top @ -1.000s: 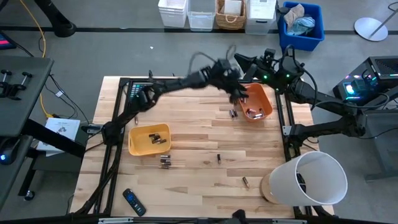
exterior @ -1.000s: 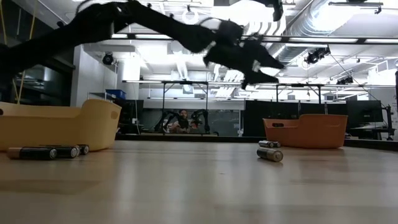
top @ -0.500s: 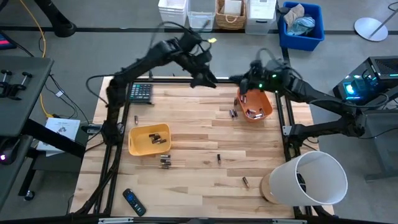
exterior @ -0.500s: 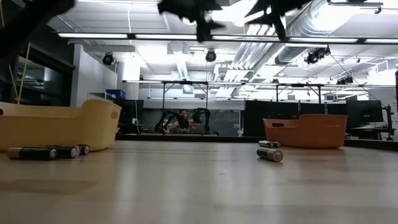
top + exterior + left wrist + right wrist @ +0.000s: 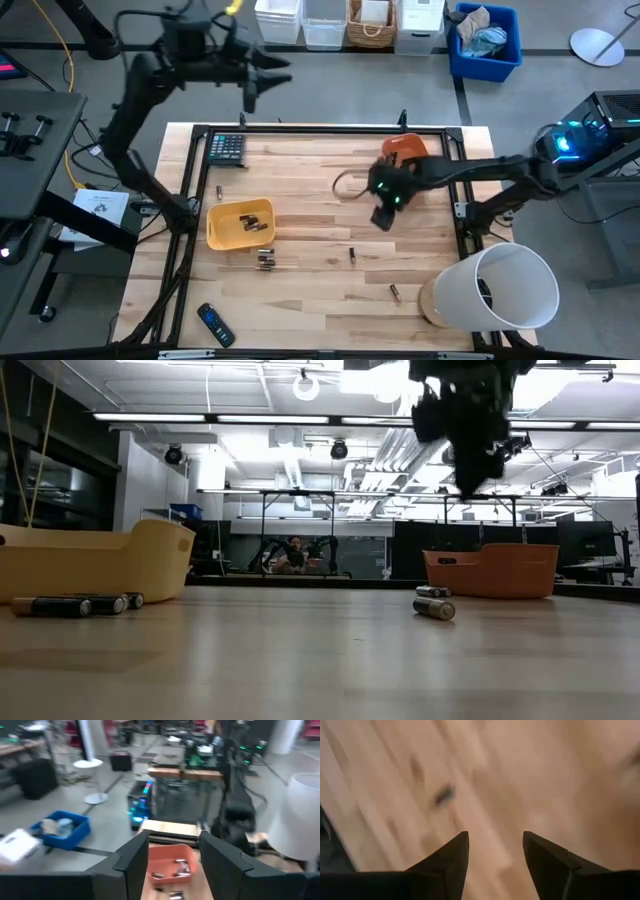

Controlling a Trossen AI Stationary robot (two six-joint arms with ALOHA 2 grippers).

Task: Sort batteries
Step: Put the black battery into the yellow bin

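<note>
Near edge of tabletop [image 5: 310, 300]: loose batteries [image 5: 266, 261] beside yellow bin [image 5: 240, 224], single cells [image 5: 394, 292] toward the white bucket [image 5: 500, 288]. Right claw [image 5: 383, 213] hangs mid-table, fingers apart, empty. Orange bin [image 5: 172, 865] holds batteries, count probably several. Left claw [image 5: 262, 82] raised past far edge, released.

No text, label, brand or number can be read in any view. The sheet of paper [image 5: 101, 207] on the stand left of the table carries print, and the calculator [image 5: 226, 148] has keys, but both are too small to make out.
</note>
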